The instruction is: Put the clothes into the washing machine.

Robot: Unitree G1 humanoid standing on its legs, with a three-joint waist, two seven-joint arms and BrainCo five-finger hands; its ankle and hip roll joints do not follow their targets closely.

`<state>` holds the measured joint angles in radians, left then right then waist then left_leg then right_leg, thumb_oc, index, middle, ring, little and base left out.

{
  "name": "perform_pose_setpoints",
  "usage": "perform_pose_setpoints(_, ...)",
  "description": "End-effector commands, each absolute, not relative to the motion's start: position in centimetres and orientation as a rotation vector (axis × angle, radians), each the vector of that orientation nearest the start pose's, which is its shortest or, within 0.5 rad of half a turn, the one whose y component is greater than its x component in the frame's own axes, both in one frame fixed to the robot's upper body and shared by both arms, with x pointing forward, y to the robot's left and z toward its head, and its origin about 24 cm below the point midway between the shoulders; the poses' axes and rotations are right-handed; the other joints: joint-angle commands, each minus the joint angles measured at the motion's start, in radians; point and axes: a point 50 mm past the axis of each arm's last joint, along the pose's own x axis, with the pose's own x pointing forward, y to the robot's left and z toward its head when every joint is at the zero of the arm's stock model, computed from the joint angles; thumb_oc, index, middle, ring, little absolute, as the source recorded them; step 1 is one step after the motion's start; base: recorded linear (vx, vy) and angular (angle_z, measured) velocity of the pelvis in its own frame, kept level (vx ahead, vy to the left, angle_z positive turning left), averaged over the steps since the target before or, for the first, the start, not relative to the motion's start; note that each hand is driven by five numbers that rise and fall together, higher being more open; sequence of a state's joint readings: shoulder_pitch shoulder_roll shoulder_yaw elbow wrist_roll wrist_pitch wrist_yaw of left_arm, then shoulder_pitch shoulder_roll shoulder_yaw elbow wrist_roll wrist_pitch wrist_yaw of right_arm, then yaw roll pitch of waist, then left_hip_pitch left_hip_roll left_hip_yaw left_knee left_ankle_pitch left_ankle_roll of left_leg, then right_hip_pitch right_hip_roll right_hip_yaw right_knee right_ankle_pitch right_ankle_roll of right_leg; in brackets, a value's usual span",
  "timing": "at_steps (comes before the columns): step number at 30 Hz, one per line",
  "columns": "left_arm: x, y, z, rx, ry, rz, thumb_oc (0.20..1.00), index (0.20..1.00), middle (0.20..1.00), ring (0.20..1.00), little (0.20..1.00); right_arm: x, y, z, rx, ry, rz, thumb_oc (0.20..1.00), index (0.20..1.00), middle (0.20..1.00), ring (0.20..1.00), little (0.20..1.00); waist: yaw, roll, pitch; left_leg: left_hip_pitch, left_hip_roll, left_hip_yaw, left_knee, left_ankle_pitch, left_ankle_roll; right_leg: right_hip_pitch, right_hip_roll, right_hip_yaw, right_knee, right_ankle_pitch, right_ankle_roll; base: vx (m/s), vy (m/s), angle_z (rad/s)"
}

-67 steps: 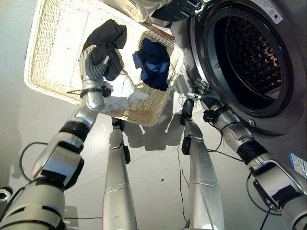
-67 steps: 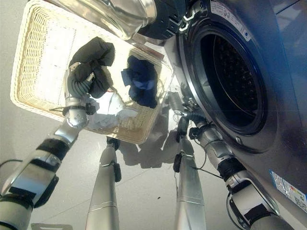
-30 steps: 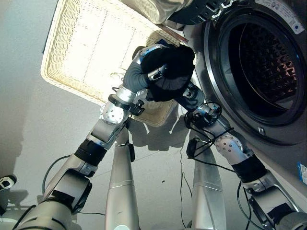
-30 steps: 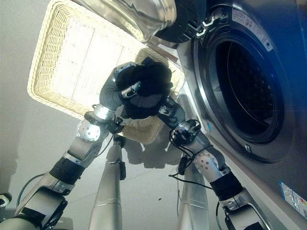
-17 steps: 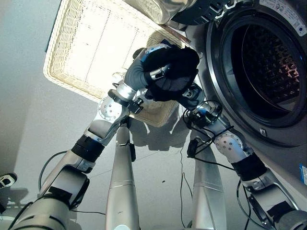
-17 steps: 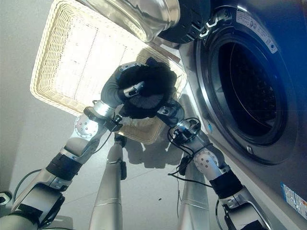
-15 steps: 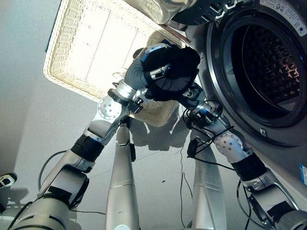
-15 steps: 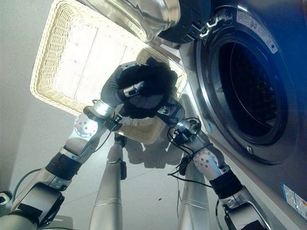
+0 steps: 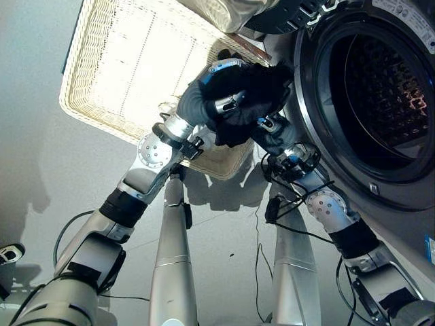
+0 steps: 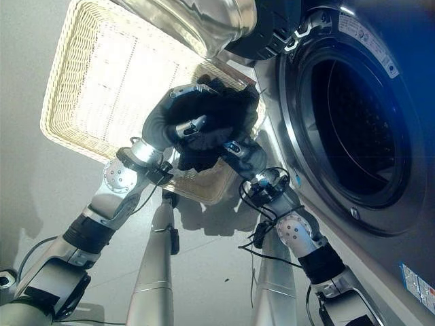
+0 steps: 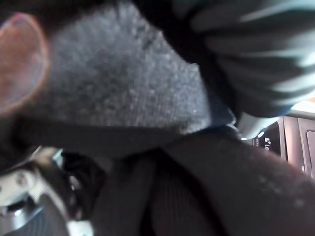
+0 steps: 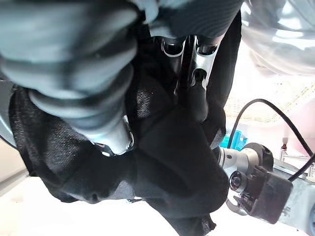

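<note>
At the upper centre of the frame, both the left hand (image 9: 204, 102) and right hand (image 9: 275, 136) clutched the black garment (image 9: 248, 92) between wicker basket (image 9: 102, 68) and washing machine drum (image 9: 380, 88), not yet loaded.

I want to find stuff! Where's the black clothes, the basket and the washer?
clothes (image 9: 253, 92), left eye view, middle of the black bundle.
basket (image 9: 85, 102), left eye view, woven rim.
washer (image 9: 319, 129), left eye view, grey ring around its opening.
</note>
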<state>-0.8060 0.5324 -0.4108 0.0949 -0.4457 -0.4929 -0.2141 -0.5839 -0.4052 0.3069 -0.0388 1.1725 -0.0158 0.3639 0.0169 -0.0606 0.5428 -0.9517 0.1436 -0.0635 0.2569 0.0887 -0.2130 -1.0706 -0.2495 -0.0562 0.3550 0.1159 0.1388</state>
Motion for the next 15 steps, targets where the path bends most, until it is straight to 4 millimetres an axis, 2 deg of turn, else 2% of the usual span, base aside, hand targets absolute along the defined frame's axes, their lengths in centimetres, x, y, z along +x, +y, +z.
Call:
perform_pose_setpoints(1, 27.5, 7.8, 26.4, 0.314, -1.090, -0.872, 0.200, 0.200, 0.200, 0.200, 0.200, 27.2, -8.9, 25.2, 0.634, -0.669, 1.132, 0.200, 0.200, 0.200, 0.200, 0.200, -0.014, 0.023, -0.023, -0.015, -0.111, 0.001, -0.024, 0.019, 0.113, 0.038, 0.041, -0.076, -0.118, 0.118, 0.071, 0.00, 0.000, 0.00)
perform_pose_setpoints(7, 27.5, 8.0, 26.4, 0.332, -1.104, -0.840, 0.200, 0.200, 0.200, 0.200, 0.200, 27.2, -8.9, 25.2, 0.631, -0.673, 1.135, 0.200, 0.200, 0.200, 0.200, 0.200, -0.014, 0.023, -0.023, -0.013, -0.110, 0.003, -0.031, 0.023, 0.113, 0.041, 0.044, -0.077, -0.123, 0.118, 0.070, 0.00, 0.000, 0.00)
perform_pose_setpoints(8, 27.7, 8.3, 26.5, 0.341, -1.110, -0.774, 0.865, 0.865, 0.865, 0.865, 0.865, 27.2, -8.9, 25.2, 0.635, -0.675, 1.134, 0.200, 0.200, 0.200, 0.200, 0.200, -0.012, 0.024, -0.023, -0.011, -0.109, 0.003, -0.034, 0.026, 0.112, 0.045, 0.044, -0.079, -0.124, 0.118, 0.070, 0.00, 0.000, 0.00)
perform_pose_setpoints(9, 27.7, 8.3, 26.5, 0.349, -1.114, -0.756, 1.000, 1.000, 1.000, 1.000, 1.000, 27.2, -9.0, 25.2, 0.636, -0.677, 1.133, 0.200, 0.200, 0.200, 0.200, 0.200, -0.012, 0.024, -0.023, -0.011, -0.110, 0.003, -0.036, 0.026, 0.112, 0.045, 0.044, -0.079, -0.125, 0.117, 0.071, 0.00, 0.000, 0.00)
perform_pose_setpoints(15, 27.9, 9.4, 26.9, 0.342, -1.164, -0.541, 1.000, 1.000, 1.000, 1.000, 1.000, 27.2, -9.2, 25.3, 0.642, -0.692, 1.125, 0.200, 0.200, 0.200, 0.200, 0.200, -0.005, 0.025, -0.023, -0.011, -0.110, 0.001, -0.042, 0.029, 0.111, 0.050, 0.043, -0.087, -0.131, 0.116, 0.070, 0.00, 0.000, 0.00)
